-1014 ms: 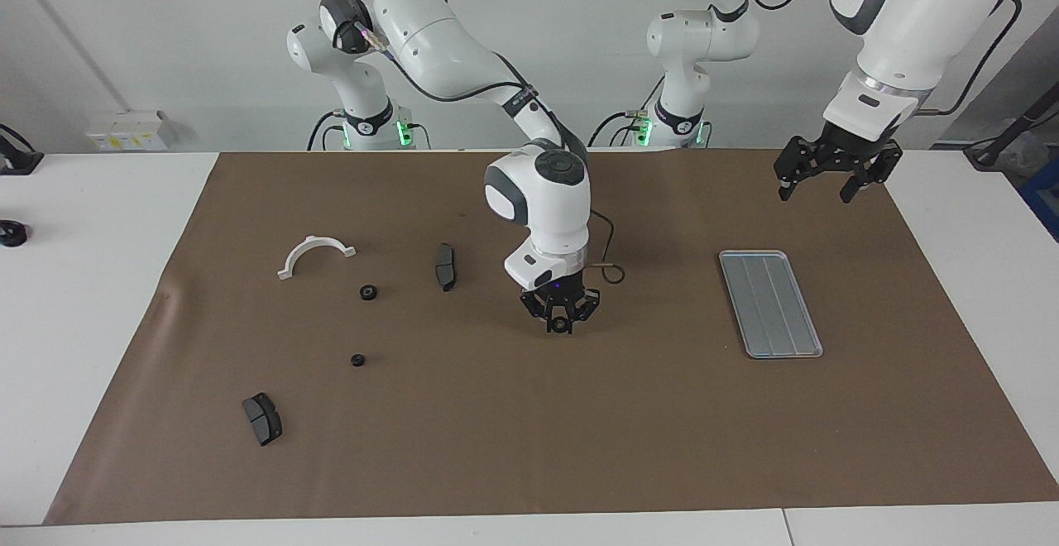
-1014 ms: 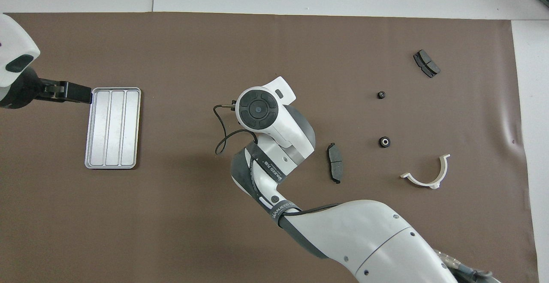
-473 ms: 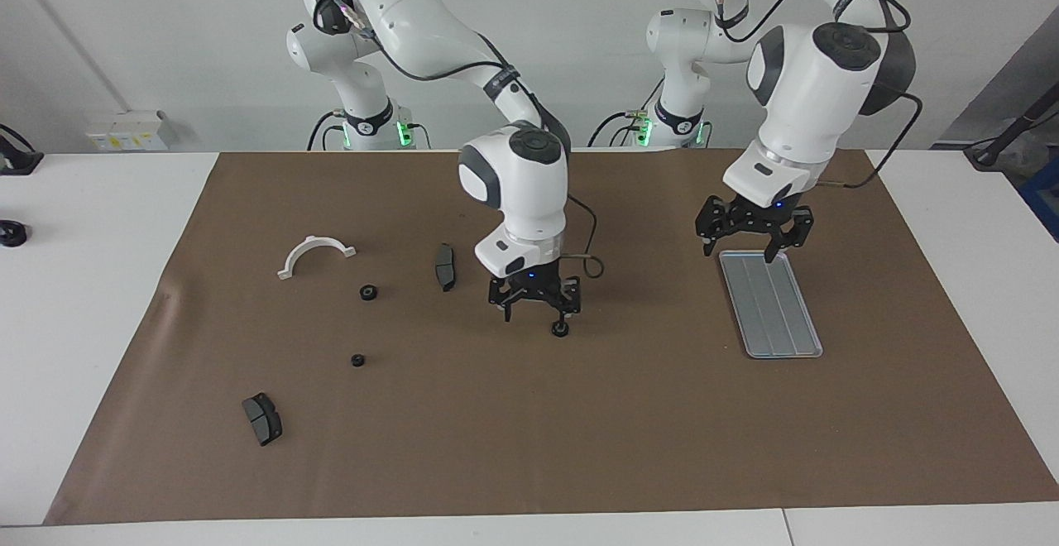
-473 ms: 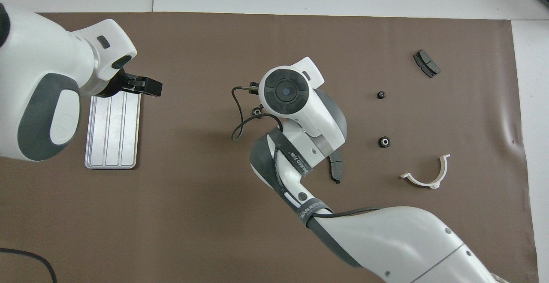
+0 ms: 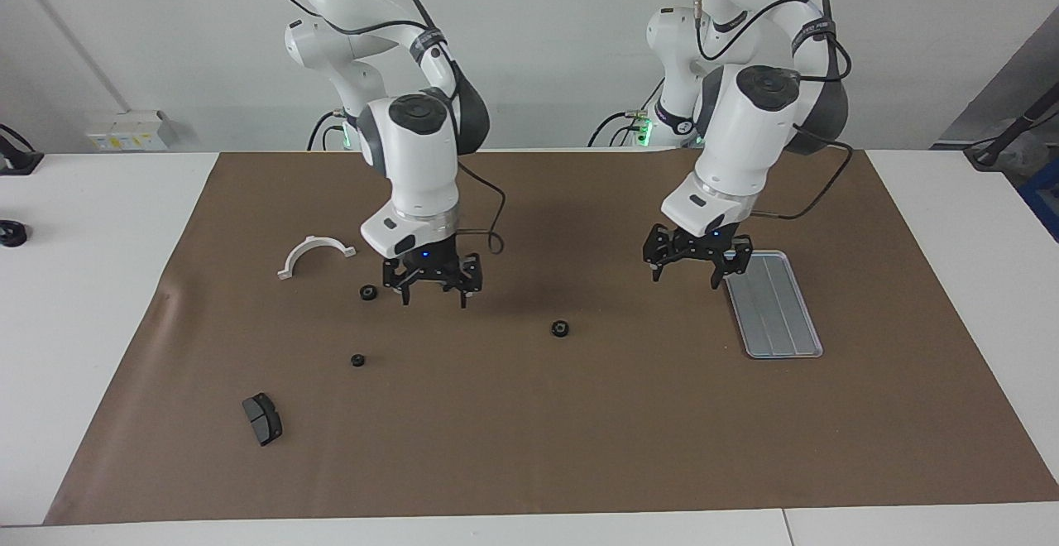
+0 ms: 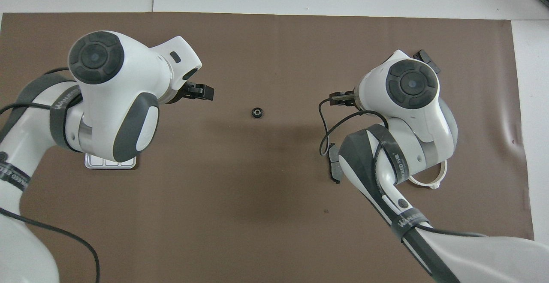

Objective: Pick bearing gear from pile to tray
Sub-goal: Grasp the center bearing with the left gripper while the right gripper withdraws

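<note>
- I see the right gripper (image 5: 432,284) pointing straight down, fingers spread and empty, over the brown mat among the pile.
- The left gripper (image 5: 697,266) hangs open, empty, just beside the tray (image 5: 773,304).
- One gear (image 5: 560,329) lies alone on the surface between them.

A robotics lab: two white arms (image 5: 414,149) bolted at the edge of a white table (image 5: 91,223) with a brown mat (image 5: 529,430) over it, green status lights at their bases, cables along them, a bare white wall (image 5: 563,33), a wall socket box (image 5: 128,131)
</note>
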Available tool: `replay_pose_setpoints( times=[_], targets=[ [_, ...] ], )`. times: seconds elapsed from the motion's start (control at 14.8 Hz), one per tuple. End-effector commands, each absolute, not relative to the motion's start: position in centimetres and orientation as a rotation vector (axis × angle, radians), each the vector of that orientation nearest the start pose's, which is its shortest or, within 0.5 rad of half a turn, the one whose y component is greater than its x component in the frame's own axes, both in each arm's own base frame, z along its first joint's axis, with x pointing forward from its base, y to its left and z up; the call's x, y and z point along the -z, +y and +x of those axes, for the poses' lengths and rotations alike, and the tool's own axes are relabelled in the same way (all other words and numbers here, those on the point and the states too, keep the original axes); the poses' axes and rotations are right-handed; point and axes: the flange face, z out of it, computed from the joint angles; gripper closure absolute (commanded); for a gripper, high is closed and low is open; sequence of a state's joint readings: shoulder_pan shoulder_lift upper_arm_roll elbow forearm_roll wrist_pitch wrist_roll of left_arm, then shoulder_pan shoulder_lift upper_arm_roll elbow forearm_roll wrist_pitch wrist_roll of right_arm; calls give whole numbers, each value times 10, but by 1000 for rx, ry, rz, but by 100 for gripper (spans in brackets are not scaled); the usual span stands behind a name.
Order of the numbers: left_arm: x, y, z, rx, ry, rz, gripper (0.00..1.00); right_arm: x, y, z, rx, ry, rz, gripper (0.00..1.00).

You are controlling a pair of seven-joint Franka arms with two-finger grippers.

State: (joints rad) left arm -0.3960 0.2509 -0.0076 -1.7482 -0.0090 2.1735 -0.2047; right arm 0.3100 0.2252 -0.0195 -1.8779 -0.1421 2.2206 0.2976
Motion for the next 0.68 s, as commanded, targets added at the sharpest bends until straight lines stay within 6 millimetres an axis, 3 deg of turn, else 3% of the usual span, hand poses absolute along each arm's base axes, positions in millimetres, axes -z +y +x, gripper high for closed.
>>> replay_pose_setpoints(
  times=[0.0, 0.07, 0.2, 0.41, 0.47, 0.54, 0.61],
  targets=[
    [-409, -285, 596, 298, 232, -3182, 0, -379, 128, 577, 133, -382, -3143, 0],
    [-391, -304, 593, 291, 224, -3187, 0, -373, 107, 574, 123, -462, -3125, 0],
    [-369, -321, 597, 354, 137, -3212, 0, -354, 79, 559, 137, -574, -3101, 0],
    [-337, -349, 592, 402, 119, -3239, 0, -318, 73, 538, 214, -584, -3094, 0],
    [-330, -362, 588, 428, 40, -3264, 17, -310, 73, 533, 231, -578, -3092, 0],
    [-326, -365, 586, 452, -19, -3277, 24, -304, 71, 527, 217, -576, -3092, 0],
    [-322, -371, 580, 444, -3, -3277, 25, -301, 70, 523, 202, -583, -3092, 0]
  ],
)
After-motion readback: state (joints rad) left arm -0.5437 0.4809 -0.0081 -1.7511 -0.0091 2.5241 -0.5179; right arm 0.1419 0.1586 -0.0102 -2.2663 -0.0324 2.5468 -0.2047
